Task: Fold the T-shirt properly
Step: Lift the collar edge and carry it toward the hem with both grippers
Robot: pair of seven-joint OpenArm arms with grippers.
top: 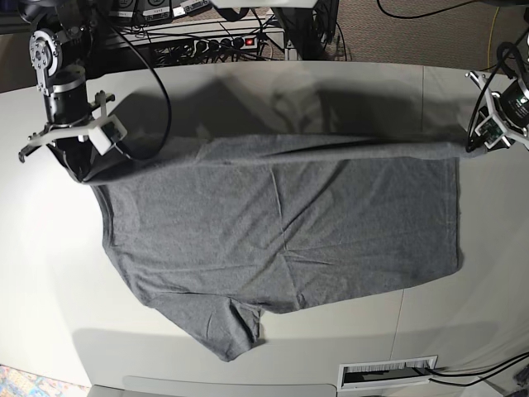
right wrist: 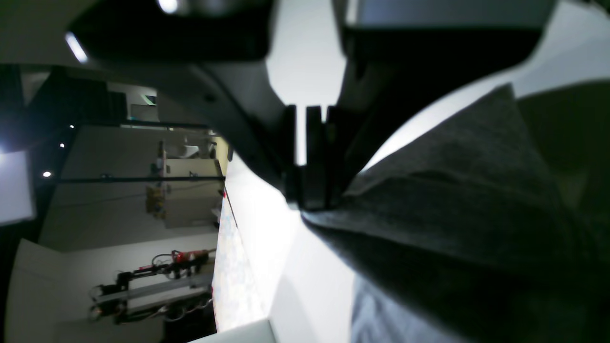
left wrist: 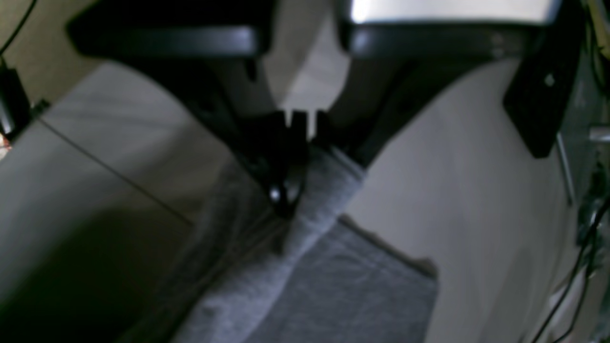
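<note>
Holding the T-shirt (top: 281,223) by its far edge, I've got both arms pinching cloth: the left gripper (left wrist: 286,200) is clamped on a bunched bit of hem, the right gripper (right wrist: 312,200) is clamped on the opposite corner. Between them that edge is lifted and stretched taut above the table (top: 248,91); below it the body and one sleeve lie flat, spread toward me. I'd say the first fold is only starting, with every later fold left
</note>
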